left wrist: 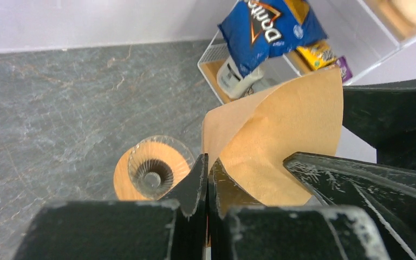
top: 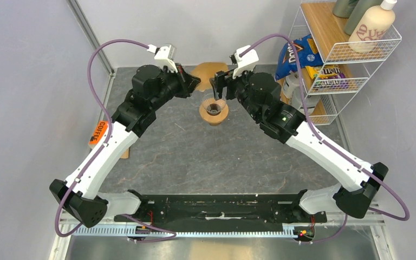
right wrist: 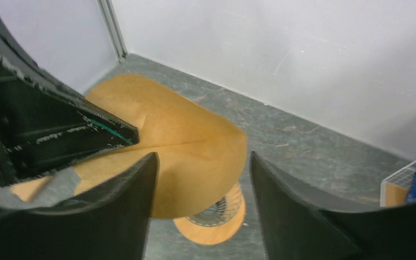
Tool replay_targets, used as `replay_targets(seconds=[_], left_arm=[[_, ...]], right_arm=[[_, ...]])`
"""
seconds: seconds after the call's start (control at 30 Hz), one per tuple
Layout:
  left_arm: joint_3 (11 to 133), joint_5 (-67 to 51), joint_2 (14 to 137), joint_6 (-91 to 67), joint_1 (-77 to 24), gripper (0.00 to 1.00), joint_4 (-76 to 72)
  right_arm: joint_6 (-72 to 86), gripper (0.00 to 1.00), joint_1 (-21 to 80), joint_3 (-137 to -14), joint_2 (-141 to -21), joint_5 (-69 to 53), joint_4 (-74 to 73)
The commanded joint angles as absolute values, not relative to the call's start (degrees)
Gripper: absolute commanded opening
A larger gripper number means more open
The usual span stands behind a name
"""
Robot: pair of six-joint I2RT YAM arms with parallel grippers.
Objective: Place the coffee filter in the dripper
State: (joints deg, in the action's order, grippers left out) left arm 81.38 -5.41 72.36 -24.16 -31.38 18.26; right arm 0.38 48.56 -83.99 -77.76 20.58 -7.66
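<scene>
- Orange packet [top: 101, 131], left edge of the table: "COFFEE", black capitals.
- Blue chip bag [left wrist: 268, 27], in the wire rack [top: 385, 58] off the table's far right corner: "Doritos".
- Yellow packet [top: 325, 72], same rack: "m&m's".
- Cream bottle [top: 372, 27], top shelf: brown lettering, unreadable.

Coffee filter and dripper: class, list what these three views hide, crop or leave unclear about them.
1. Top external: the left gripper and right gripper cover the lower part of the coffee filter.
2. Left wrist: that gripper's fingers hide the filter's pinched edge and part of the collar of the dripper.
3. Right wrist: the filter covers most of the dripper.
</scene>
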Motion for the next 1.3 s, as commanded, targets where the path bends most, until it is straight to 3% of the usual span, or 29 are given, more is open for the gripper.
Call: replay_targets(seconds=[0.0,0.07,0.37,0.6,0.8,1.27], left_arm=[[80.3,-1.1,70.5,-29.6,-31.6,0.02,7.7],[80.5,-1.4,71.0,-30.3,-31.7,0.02,6.7],[78.9,-0.3,69.8,-27.1,-33.8,0.02,2.4],[77.4,2.4,68.8,-24.2,-35.7,0.02,1.0],[76.8,6.5,68.1,-21.0,-36.2,0.02,1.6],[74.5,5.2,67.4,-14.7,-36.3,0.02,-2.9]], right_arm=[[9.4,0.87,48.0,-88.8,-77.6,20.5,-9.9],[11.8,0.88,47.9,-89.6,-78.2,19.9,-11.1],[18.7,0.68,47.7,-91.7,-80.8,19.9,-13.8],[20.7,0.36,47.5,-92.4,-81.7,20.8,-12.8],[19.7,0.01,47.5,-91.8,-80.7,20.6,-13.2],[21.5,0.0,47.5,-91.4,-79.2,18.4,-15.7]])
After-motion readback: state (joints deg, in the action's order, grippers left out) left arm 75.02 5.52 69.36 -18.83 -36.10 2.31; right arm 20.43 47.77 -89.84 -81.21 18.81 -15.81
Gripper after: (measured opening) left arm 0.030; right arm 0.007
